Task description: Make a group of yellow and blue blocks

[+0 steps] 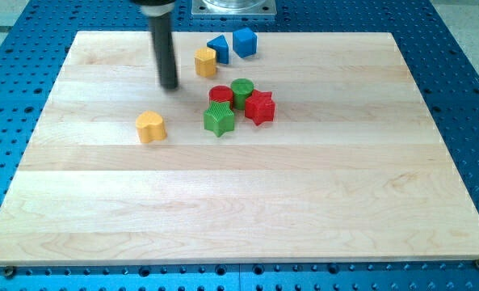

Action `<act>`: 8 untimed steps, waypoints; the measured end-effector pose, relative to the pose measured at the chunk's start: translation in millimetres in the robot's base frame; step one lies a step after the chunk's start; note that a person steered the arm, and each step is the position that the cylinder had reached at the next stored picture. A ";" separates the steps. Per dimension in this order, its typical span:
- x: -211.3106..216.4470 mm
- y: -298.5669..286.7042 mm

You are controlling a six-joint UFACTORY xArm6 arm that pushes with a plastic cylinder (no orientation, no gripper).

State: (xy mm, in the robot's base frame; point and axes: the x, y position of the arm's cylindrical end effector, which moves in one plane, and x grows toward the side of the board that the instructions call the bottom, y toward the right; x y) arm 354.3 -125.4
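- Wooden board (pixel 239 210): near its top centre, three of the four task blocks already sit close together: the blue cube (pixel 245 42), the blue wedge (pixel 217 48) and the yellow block (pixel 205 61).
- Yellow heart (pixel 150 127), rounded and lobed, lies apart at centre left; we judge it the one left to bring in.
- Our tip (pixel 170 85) holds nothing, behind and right of the heart.

My tip (pixel 170 86) behind and right of yellow heart (pixel 150 127)

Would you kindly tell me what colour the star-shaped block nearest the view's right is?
Red: the red star block, clearest in the camera view.
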 end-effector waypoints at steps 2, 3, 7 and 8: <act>103.2 6.1; 102.1 -33.6; 28.0 -96.0; 82.0 -65.9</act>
State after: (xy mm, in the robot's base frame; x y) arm 436.4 -191.3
